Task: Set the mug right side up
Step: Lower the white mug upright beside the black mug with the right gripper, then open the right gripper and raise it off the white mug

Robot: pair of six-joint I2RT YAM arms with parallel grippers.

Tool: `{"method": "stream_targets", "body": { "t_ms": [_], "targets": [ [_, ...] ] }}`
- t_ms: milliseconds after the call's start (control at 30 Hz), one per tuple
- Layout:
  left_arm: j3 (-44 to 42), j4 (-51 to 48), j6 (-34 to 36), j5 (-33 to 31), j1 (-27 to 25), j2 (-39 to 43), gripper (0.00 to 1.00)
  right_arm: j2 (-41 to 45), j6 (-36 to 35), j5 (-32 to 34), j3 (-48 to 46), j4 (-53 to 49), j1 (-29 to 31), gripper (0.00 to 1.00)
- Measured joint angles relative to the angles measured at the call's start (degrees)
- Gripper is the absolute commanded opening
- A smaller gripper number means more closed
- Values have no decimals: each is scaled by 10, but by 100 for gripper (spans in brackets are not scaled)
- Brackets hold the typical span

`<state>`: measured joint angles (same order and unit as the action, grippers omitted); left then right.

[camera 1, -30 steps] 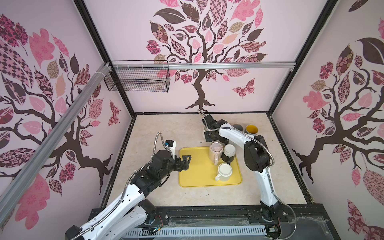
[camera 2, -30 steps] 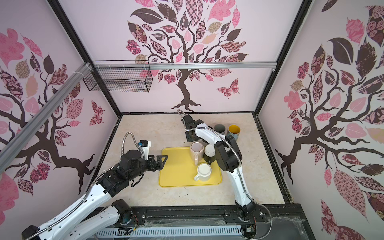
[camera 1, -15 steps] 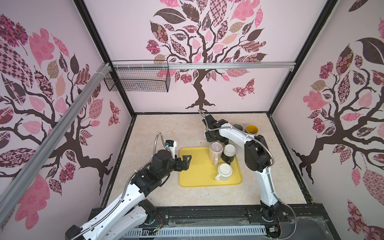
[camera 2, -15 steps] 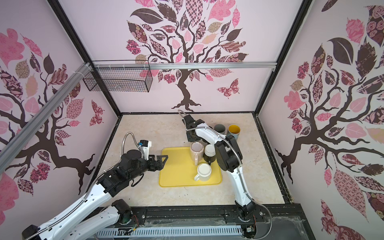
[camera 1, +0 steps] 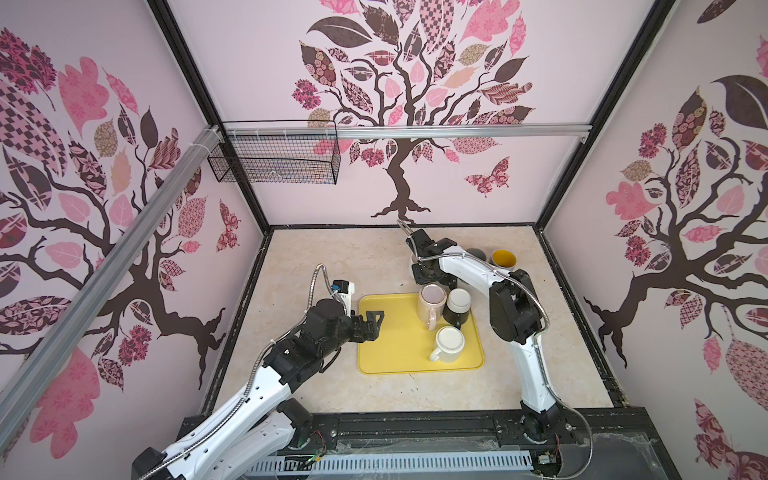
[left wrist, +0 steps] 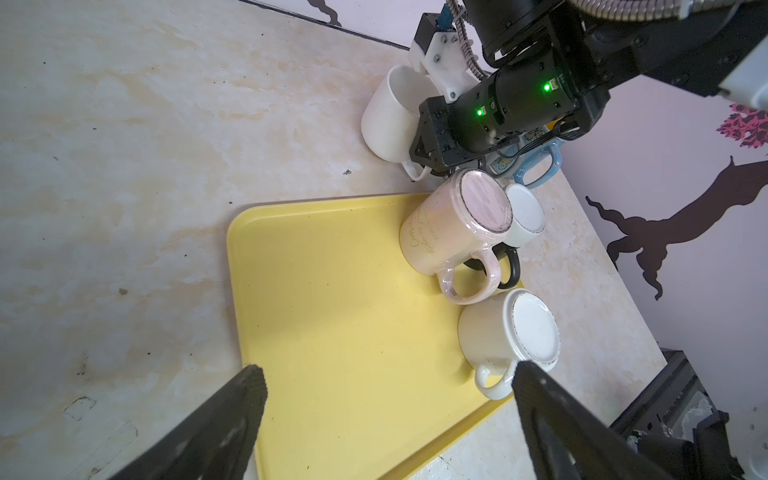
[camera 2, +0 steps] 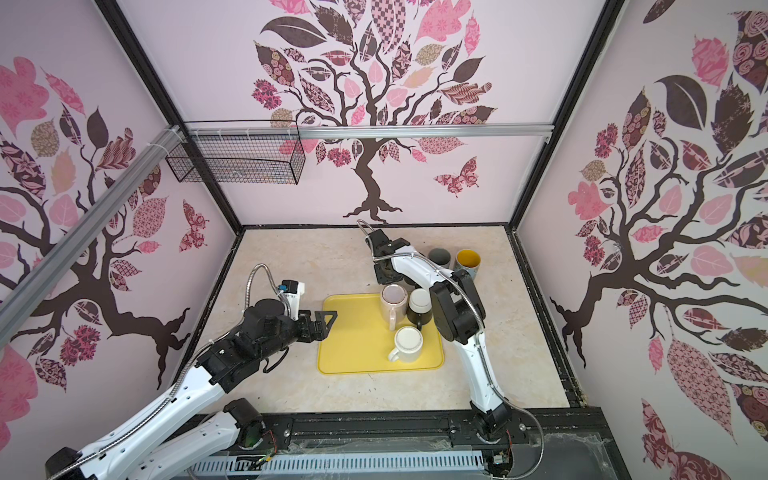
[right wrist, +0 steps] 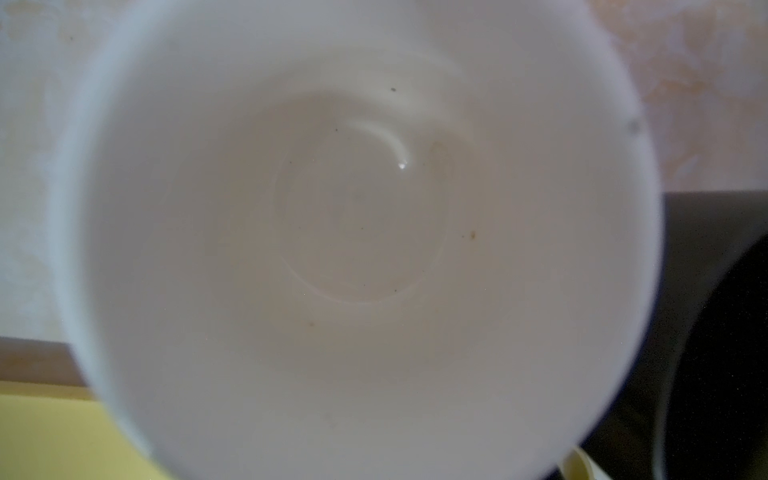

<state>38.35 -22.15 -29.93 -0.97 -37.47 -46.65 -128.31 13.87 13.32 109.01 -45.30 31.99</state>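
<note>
Sitting inverted: three mugs, one tray.

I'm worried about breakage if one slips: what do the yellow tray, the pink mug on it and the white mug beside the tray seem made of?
Yellow tray: probably plastic, matte, uniform colour, rounded moulded rim. Pink mug: likely glazed ceramic, glossy highlights on its handle. White mug: likely glazed ceramic too, smooth, with a glint inside in the right wrist view.
</note>
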Motion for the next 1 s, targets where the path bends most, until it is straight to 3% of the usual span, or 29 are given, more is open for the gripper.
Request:
{"method": "stream_targets", "body": {
  "t_ms": [267, 667, 833, 1000],
  "targets": [
    [-1, 2, 0, 3, 0, -1, 96, 0, -2, -1, 1, 5, 0, 31],
    [-2, 2, -1, 13, 0, -1, 96, 12, -4, -10, 2, -12, -1, 34],
    [-3, 2, -2, 13, 0, -1, 96, 76, -4, -14, -16, -10, -1, 38],
    [-3, 2, -2, 14, 0, -3, 96, 201, -3, -15, -72, 15, -1, 43]
  ]
}}
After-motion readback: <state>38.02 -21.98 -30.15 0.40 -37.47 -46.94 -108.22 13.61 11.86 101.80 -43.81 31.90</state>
